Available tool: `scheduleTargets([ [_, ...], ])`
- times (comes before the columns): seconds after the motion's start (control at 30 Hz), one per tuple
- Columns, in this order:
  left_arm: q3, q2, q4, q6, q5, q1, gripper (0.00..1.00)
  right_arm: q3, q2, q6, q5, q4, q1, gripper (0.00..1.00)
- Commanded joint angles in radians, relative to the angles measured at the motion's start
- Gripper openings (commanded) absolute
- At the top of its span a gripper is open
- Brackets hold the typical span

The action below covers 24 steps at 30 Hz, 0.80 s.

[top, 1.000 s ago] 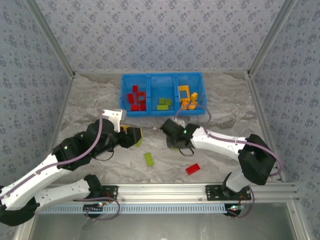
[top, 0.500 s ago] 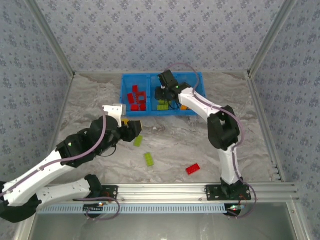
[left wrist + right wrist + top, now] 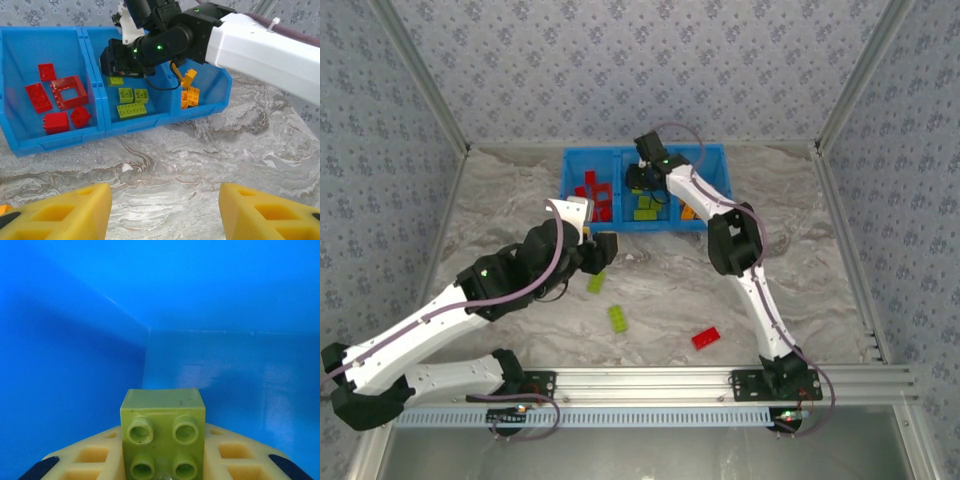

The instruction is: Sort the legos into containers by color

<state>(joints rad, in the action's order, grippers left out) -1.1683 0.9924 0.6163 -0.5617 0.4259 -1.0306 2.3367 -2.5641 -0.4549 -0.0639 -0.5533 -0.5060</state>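
the right gripper (image 3: 640, 186) reaches into the middle compartment of the bright blue plastic tray (image 3: 60, 140) at the bench's far edge, pinching a lime green studded brick (image 3: 162, 432) above the other lime green bricks (image 3: 132, 102), likely to drop it by colour. the left gripper (image 3: 165, 212) hovers spread and empty, facing the tray but apart from it.

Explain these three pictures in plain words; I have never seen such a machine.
A left arm and a right arm are bolted to a marble table. One picture looks down from above; the other two come from cameras on the wrists. The blue tray holds red bricks left, lime bricks in the middle, orange bricks right. The right fingers grip a lime brick at the middle compartment. The left fingers are open and empty. Loose on the table lie a red piece, a nearer lime piece and a farther lime piece.
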Motion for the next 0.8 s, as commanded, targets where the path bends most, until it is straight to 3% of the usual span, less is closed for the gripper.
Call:
scheduleTargets([
  [0.0, -0.016, 0.0, -0.003, 0.025, 0.041, -0.011, 0.59, 0.071, -0.037, 0.0, -0.031, -0.042, 0.007, 0.35],
  [0.3, -0.008, 0.0, 0.004, 0.02, 0.054, -0.013, 0.59, 0.076, 0.003, 0.003, -0.009, -0.071, -0.001, 0.51],
  [0.53, -0.011, 0.011, 0.039, -0.007, 0.047, -0.013, 0.59, 0.058, 0.12, 0.02, 0.047, -0.077, -0.017, 0.5],
  [0.77, -0.012, 0.014, 0.053, -0.018, -0.02, -0.013, 0.58, -0.084, 0.307, 0.015, 0.107, -0.052, -0.029, 0.48],
])
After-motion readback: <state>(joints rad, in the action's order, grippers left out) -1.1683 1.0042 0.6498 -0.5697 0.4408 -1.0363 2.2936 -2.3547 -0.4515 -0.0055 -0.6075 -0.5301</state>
